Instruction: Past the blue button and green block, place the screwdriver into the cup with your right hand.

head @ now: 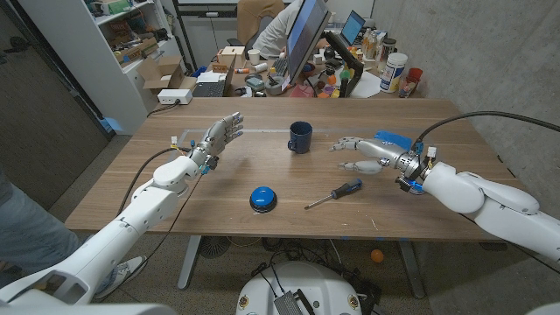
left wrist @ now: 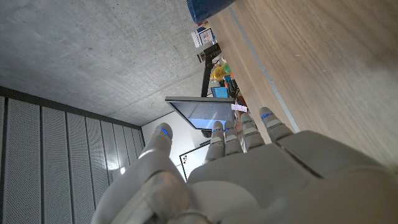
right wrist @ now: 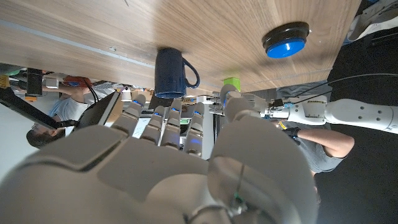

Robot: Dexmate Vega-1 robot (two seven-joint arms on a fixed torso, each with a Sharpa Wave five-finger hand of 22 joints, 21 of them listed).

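The screwdriver (head: 334, 194), dark-handled with a metal shaft, lies on the wooden table (head: 219, 206) between the blue button (head: 262, 199) and my right hand (head: 363, 150). That hand hovers just behind the screwdriver's handle, fingers spread, holding nothing. The dark blue cup (head: 299, 136) stands upright at the table's middle back, left of the right hand. My left hand (head: 219, 140) stands on the left with fingers apart and empty. In the right wrist view the cup (right wrist: 173, 71), the button (right wrist: 286, 38) and a green block (right wrist: 232, 83) lie beyond my right hand (right wrist: 168, 155).
A flat blue object (head: 391, 138) lies behind my right hand. A cluttered desk with a monitor (head: 306, 31) and a seated person (head: 278, 33) stands behind the table. Another person's leg (head: 26, 229) shows at the left edge.
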